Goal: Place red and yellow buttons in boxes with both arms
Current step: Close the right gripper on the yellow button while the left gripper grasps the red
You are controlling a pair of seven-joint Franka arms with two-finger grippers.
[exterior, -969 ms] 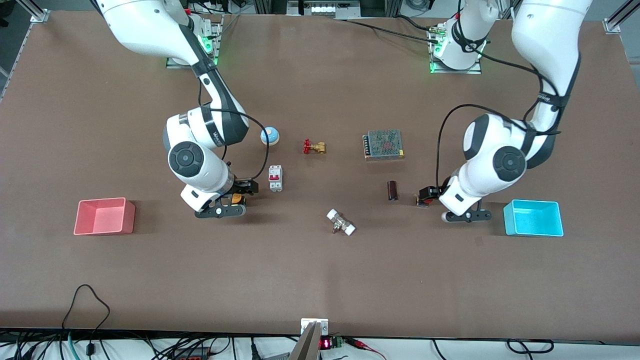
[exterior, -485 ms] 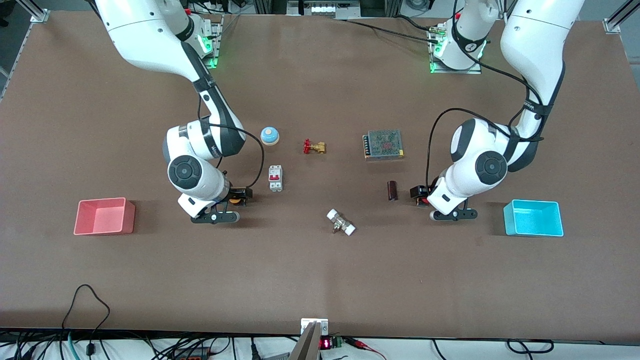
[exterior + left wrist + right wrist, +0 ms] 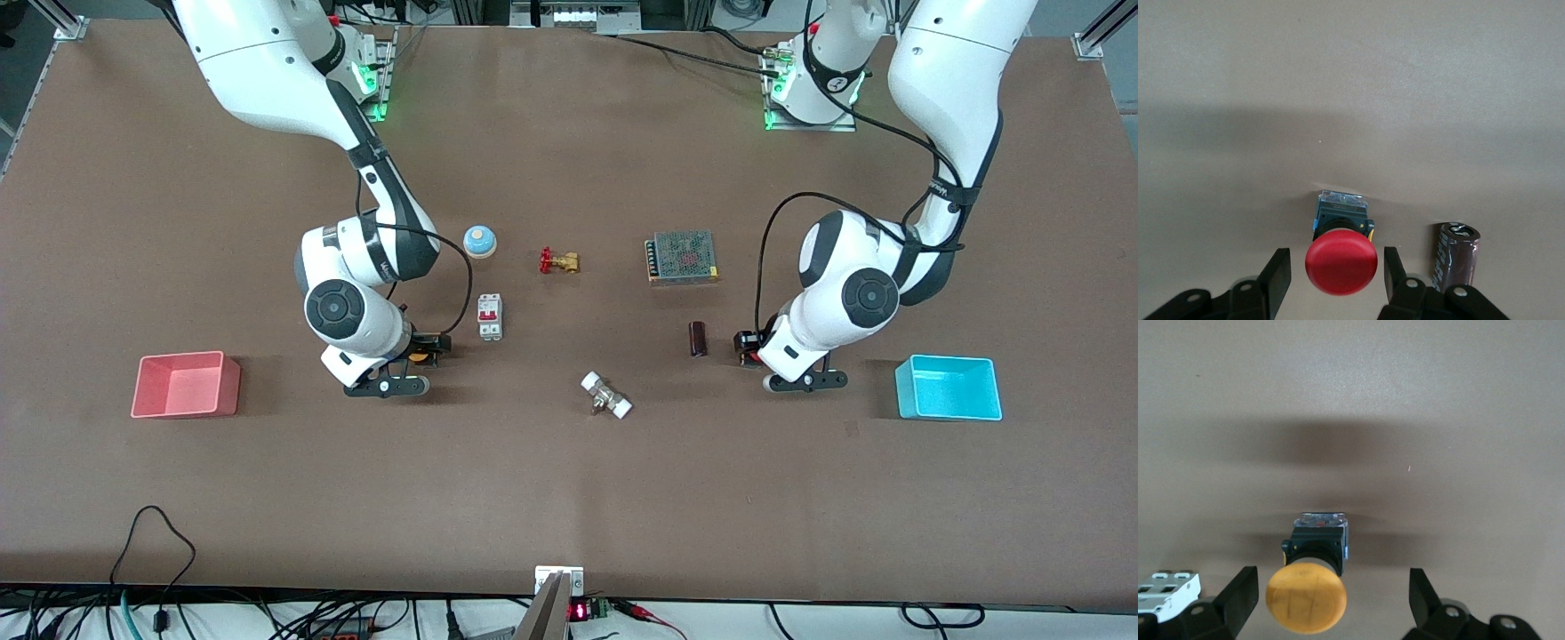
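Note:
The red button (image 3: 1341, 265) stands on the table between the open fingers of my left gripper (image 3: 1336, 277), with a gap at each side of its cap. In the front view the left gripper (image 3: 747, 345) is low over the red button (image 3: 753, 359). The yellow button (image 3: 1306, 597) stands between the wide-open fingers of my right gripper (image 3: 1333, 600), nearer one finger and untouched. In the front view the right gripper (image 3: 429, 345) is low over the yellow button (image 3: 416, 358). The pink-red box (image 3: 229, 387) sits at the right arm's end, the cyan box (image 3: 947, 411) at the left arm's end.
A brown capacitor (image 3: 699, 339) lies beside the red button. A white breaker (image 3: 489, 316) stands beside the yellow button. A blue-white dome (image 3: 479, 241), a brass valve (image 3: 558, 261) and a mesh power supply (image 3: 682, 257) sit farther back. A white fitting (image 3: 606, 396) lies mid-table.
My left gripper has moved away from the cyan box toward the capacitor and come down around the red button. My right gripper has shifted slightly around the yellow button.

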